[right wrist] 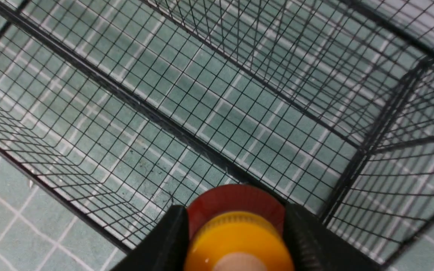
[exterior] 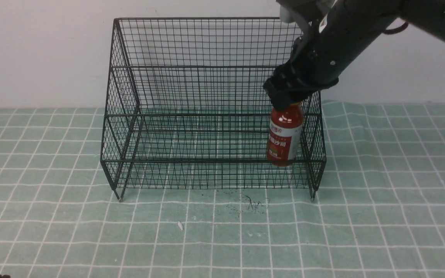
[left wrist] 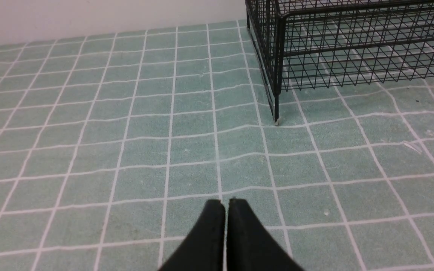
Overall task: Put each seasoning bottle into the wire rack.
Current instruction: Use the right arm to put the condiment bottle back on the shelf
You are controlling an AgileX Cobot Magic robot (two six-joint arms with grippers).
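Across the bench [exterior: 400,193], toward its far edge: the wire rack [exterior: 207,116]. Inside, at the rack's right end, upright: the seasoning bottle [exterior: 285,135] (yellow cap up), grasped at the neck by the right end effector [exterior: 284,98]. Left end effector [left wrist: 225,203] clenched, empty, over bare bench.

The only lettering stands on the seasoning bottle [exterior: 285,135]. Its red label [exterior: 284,141] has a pale band just below the shoulder with small marks on it. Under that band runs a row of larger white characters, seemingly Chinese, with finer white print lower down. In the front view all of it but 沙司, in the larger row, is too blurred to read. A small white sticker [exterior: 324,24] on the right arm [exterior: 346,34] bears a red mark, equally illegible. Nothing can be read in either wrist view.
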